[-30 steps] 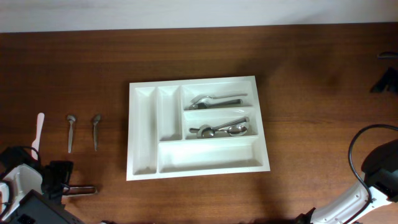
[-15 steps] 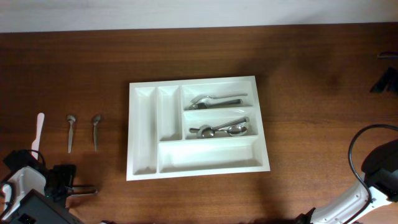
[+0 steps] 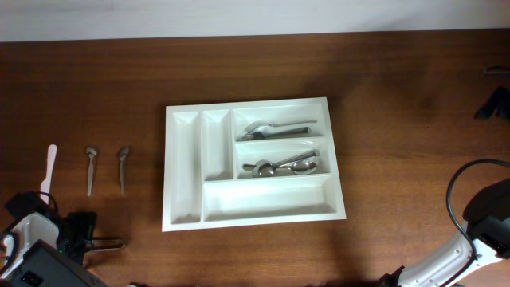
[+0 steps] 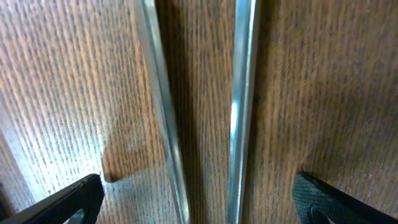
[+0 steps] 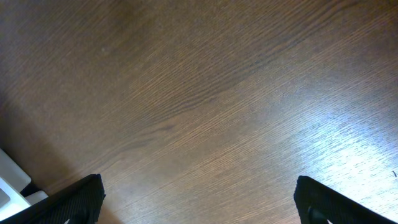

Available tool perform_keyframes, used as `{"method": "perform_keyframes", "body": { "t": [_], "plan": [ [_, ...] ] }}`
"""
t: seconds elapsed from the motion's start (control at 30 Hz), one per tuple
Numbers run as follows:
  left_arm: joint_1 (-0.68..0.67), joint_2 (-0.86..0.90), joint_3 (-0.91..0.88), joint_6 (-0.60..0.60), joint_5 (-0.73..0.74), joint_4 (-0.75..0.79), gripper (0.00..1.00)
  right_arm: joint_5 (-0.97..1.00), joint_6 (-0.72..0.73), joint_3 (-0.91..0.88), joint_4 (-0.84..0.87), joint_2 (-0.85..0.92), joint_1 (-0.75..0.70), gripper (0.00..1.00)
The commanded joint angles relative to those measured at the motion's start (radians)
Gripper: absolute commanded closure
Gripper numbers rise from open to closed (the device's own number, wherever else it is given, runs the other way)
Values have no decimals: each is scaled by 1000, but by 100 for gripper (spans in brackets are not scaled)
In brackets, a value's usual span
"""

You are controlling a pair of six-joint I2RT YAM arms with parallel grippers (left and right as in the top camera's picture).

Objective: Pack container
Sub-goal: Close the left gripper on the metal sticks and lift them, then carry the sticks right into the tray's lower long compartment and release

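Straddling the two arms of one pair of tongs: left gripper (image 4: 196, 200) is seen wide open, both lying between its jaws | right gripper (image 5: 198, 200) is spread open, nothing between | tray (image 3: 185, 171) is set well apart from either jaws | risk: both arms could be pinched together, the tongs slipped and dropped short.

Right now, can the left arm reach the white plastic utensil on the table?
Probably yes. The white utensil lies on bare table close to the left gripper, which is open over one pair of metal tongs; nothing stands between.
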Motion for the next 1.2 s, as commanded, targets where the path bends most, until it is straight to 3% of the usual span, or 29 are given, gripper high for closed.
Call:
{"method": "perform_keyframes", "body": {
  "t": [0.0,0.23,0.53,0.67,0.77,0.9,1.07,1.17],
  "plan": [
    [5,57,-17,-10,-35,16,1,-5,8,-2,2,-1,2,1],
    [5,60,-17,-9,-35,33,20,-5,8,-2,2,-1,2,1],
    [5,59,-17,-5,-35,14,53,-5,8,-2,2,-1,2,1],
    [5,59,-17,-6,-45,14,74,-5,8,-2,2,-1,2,1],
    [5,59,-16,11,-46,13,81,-5,8,-2,2,-1,2,1],
    [5,57,5,58,-47,-9,81,-5,8,-2,2,-1,2,1],
    [4,29,91,76,-42,-82,90,-5,8,-2,2,-1,2,1],
    [-3,-13,163,133,-18,-122,90,-5,8,-2,2,-1,2,1]
  ]
}}
